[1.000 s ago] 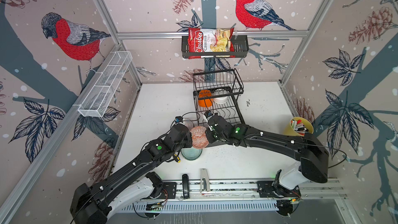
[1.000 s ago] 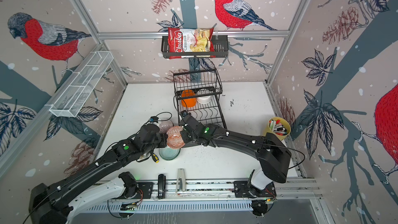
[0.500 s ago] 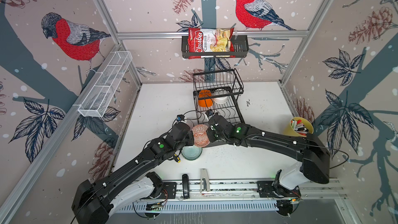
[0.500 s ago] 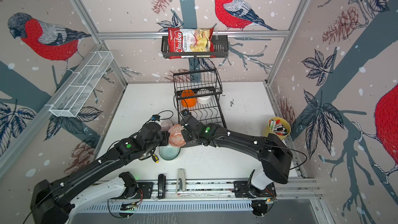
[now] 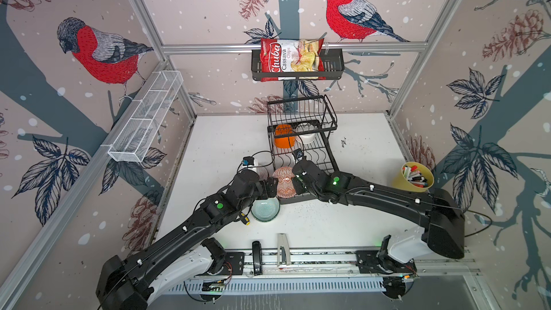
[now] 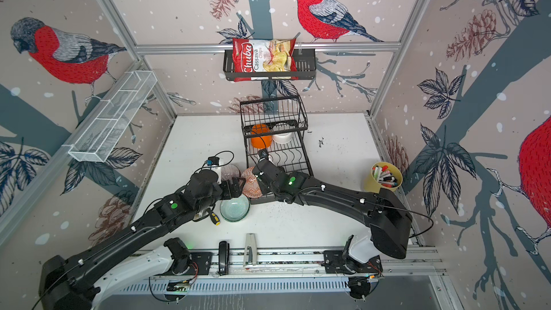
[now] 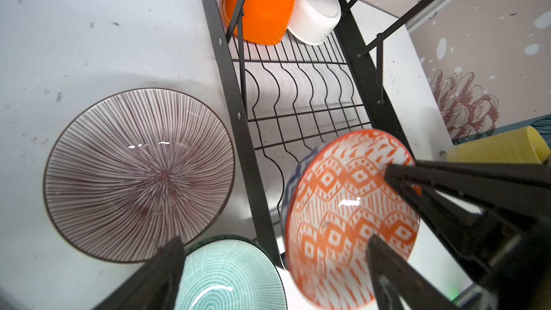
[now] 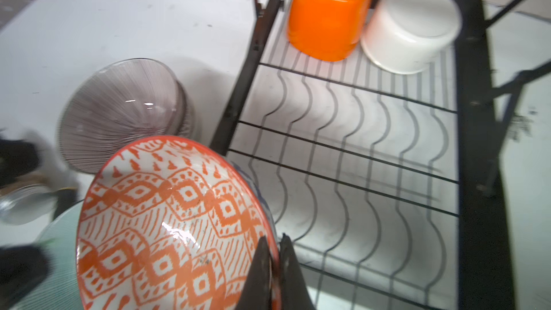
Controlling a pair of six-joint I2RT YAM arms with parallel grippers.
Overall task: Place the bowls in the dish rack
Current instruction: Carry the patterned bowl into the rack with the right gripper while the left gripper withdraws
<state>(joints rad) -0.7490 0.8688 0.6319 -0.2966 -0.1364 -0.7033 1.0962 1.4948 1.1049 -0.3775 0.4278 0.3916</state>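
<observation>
Orange-patterned bowl (image 8: 167, 228) is held tilted on edge at the near corner of the dish rack (image 8: 477, 114), rim pinched by the clenched right gripper (image 8: 273, 243). Left gripper (image 7: 274, 240) is spread wide, holding nothing. Glazed ceramic is judged stiff, slick and chippable, best gripped at the rim.

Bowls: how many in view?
5. Plain orange ceramic bowl and plain white ceramic bowl in the black wire dish rack; orange-patterned ceramic bowl pinched by the right claw; mauve-striped bowl and pale green bowl on the white table. Others may be hidden.
</observation>
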